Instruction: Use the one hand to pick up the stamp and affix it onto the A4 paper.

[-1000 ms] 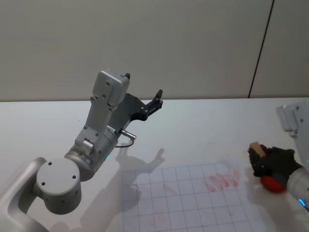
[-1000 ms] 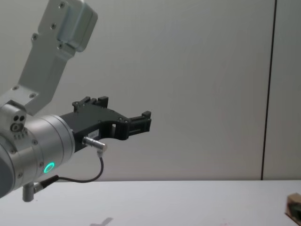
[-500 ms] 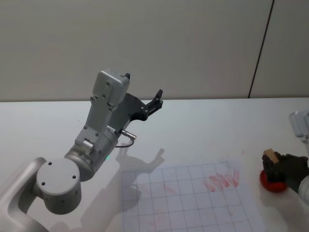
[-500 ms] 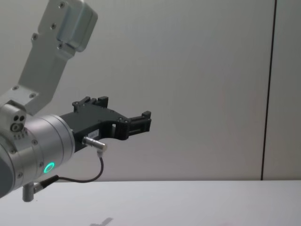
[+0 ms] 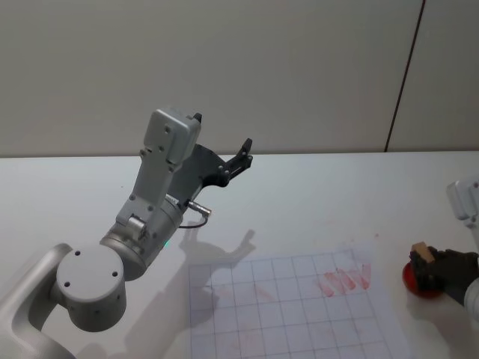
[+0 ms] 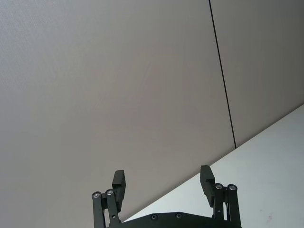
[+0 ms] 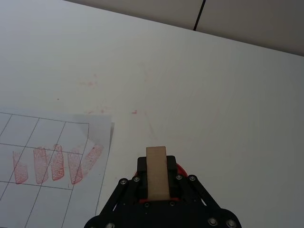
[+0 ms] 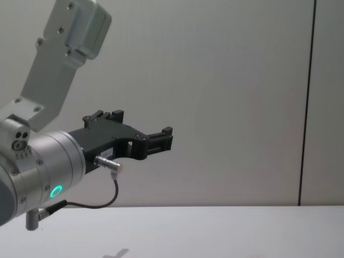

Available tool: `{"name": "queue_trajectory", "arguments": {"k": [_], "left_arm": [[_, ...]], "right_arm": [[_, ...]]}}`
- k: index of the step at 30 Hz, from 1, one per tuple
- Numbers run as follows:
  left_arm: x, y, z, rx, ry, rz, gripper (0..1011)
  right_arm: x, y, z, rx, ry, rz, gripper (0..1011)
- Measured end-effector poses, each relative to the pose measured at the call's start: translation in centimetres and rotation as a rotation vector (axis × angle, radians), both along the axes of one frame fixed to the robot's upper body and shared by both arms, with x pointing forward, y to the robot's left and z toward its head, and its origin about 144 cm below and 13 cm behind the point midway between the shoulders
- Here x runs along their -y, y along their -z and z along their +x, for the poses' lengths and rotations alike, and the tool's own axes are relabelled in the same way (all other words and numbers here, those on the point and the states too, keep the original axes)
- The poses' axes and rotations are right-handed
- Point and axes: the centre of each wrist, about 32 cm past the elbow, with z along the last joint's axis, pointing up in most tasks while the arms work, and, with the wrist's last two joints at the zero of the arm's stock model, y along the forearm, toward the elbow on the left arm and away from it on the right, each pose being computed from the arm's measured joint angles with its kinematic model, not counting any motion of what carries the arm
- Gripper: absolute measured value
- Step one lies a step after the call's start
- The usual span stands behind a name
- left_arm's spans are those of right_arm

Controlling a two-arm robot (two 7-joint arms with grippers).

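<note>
My right gripper (image 5: 425, 259) is shut on the stamp (image 5: 420, 251), a small tan wooden block (image 7: 156, 179) that stands between its black fingers (image 7: 141, 167). It hovers just past the right edge of the A4 paper (image 5: 292, 310), directly over a red ink pad (image 5: 413, 282). The gridded paper (image 7: 42, 137) lies flat on the white table and carries a row of red stamp prints (image 5: 346, 279) near its right edge (image 7: 57, 164). My left gripper (image 5: 243, 153) is parked high at the left, open (image 6: 162, 183) and pointing at the wall.
The left arm's large silver wrist with its green ring (image 8: 55, 191) and cable fills the left side of the chest view. The white table (image 5: 314, 194) spreads around the paper. Faint red smudges (image 7: 90, 83) mark the table beyond the paper.
My right gripper has carried the stamp rightward and nearer, down toward the red ink pad. The left arm has not moved.
</note>
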Motion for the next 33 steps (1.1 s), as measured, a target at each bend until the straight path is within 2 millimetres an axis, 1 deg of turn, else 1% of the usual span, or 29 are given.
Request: {"name": "queue_trajectory", "arguments": {"k": [14,16,18,19,21,23,24,26,28,30,33], "left_arm": [[0.0,0.0,0.0,0.0,0.0,0.0,1001],[0.0,0.0,0.0,0.0,0.0,0.0,1001],[0.0,0.0,0.0,0.0,0.0,0.0,1001],[0.0,0.0,0.0,0.0,0.0,0.0,1001],[0.0,0.0,0.0,0.0,0.0,0.0,1001],[0.0,0.0,0.0,0.0,0.0,0.0,1001],[0.0,0.0,0.0,0.0,0.0,0.0,1001],[0.0,0.0,0.0,0.0,0.0,0.0,1002],[0.0,0.0,0.0,0.0,0.0,0.0,1001],[0.0,0.0,0.0,0.0,0.0,0.0,1001],[0.0,0.0,0.0,0.0,0.0,0.0,1001]], "right_arm": [[0.14,0.25,-0.08,-0.034,0.002,-0.008,218],[0.16,0.28,-0.17,-0.038,0.003,-0.008,232],[0.17,0.31,-0.23,-0.041,0.004,-0.008,270],[0.19,0.32,-0.27,-0.042,0.006,-0.008,326],[0.22,0.35,-0.31,-0.043,0.007,-0.009,361],[0.26,0.42,-0.39,-0.044,0.01,-0.009,449],[0.26,0.42,-0.39,-0.044,0.01,-0.009,471],[0.3,0.45,-0.45,-0.042,0.012,-0.009,551],[0.31,0.45,-0.5,-0.034,0.013,-0.009,566],[0.33,0.43,-0.53,-0.028,0.014,-0.009,673],[0.35,0.33,-0.61,-0.009,0.015,-0.009,751]]}}
